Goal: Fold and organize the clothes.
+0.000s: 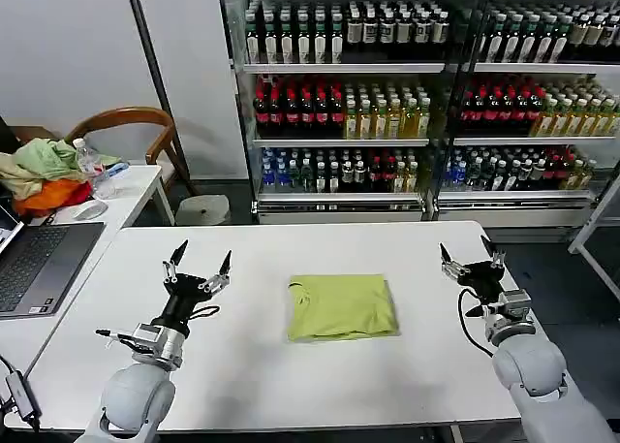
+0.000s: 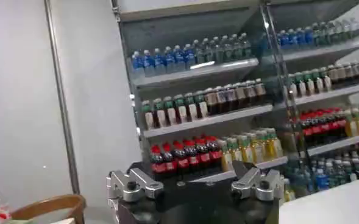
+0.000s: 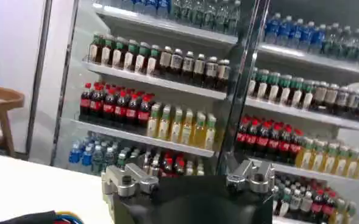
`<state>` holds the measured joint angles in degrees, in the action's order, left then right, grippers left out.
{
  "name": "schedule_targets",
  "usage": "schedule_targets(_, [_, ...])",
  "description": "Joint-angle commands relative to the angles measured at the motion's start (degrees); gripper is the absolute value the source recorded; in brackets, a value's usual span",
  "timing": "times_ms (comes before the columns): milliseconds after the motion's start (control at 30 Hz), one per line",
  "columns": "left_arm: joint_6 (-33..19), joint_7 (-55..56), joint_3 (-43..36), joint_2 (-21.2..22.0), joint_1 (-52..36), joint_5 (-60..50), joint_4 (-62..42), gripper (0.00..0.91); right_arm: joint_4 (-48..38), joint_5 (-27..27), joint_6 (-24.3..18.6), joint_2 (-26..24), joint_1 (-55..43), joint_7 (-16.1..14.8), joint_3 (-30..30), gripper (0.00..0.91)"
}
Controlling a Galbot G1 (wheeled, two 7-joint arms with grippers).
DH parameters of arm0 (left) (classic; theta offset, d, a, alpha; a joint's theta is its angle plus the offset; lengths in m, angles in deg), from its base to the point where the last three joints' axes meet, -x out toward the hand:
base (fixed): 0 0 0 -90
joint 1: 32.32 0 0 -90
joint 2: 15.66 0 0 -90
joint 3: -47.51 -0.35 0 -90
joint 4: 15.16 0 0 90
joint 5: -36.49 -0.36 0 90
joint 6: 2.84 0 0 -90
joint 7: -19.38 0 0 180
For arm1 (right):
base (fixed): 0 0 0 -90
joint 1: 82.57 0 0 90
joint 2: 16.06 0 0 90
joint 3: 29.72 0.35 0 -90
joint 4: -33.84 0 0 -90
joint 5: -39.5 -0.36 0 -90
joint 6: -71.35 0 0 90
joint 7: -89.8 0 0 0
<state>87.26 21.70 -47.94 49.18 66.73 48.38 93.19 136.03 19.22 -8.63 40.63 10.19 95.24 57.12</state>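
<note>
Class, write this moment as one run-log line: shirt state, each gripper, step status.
T-shirt: folded, table centre | left gripper: open, raised, left of shirt | right gripper: open, raised, right of shirt | status: fold appears done

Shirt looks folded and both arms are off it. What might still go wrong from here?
The T-shirt lies folded mid-table, with a slightly uneven front edge; regrasping it may undo the fold. The open left gripper and right gripper stand raised on either side; a low inward sweep might drag the cloth.

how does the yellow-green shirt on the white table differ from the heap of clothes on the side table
The T-shirt is one garment, folded flat into a neat rectangle; the heap is several garments, crumpled and piled. The T-shirt is a single lime colour; the heap mixes pale green, beige and orange. Neither is touched by a gripper.
</note>
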Motion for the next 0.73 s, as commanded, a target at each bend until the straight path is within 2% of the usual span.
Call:
schedule_targets(33, [-1.8, -2.8, -0.1, -0.4, -1.0, 5.7, -0.8, 0.907, -0.2, 4.9, -2.9, -0.5, 0.5, -1.7, 1.6, 0.907])
schedule_targets(433, [-2.9, -3.1, -0.8, -0.5, -1.0, 3.1, -1.0, 0.907, -0.7, 6.7, -6.0, -0.8, 2.4, -2.3, 3.0, 0.907])
schedule_targets(533, [-4.7, -3.6, -0.8, -0.6, -1.0, 2.0, -1.5, 0.907, -0.6, 4.9, -4.0, -0.4, 2.2, -1.6, 3.3, 0.907])
schedule_targets(733, [-3.9, -5.5, 0.6, -0.2, -0.6, 1.8, -0.6, 0.907, 0.0, 4.8, -1.8, 0.4, 2.2, -0.6, 3.3, 0.907])
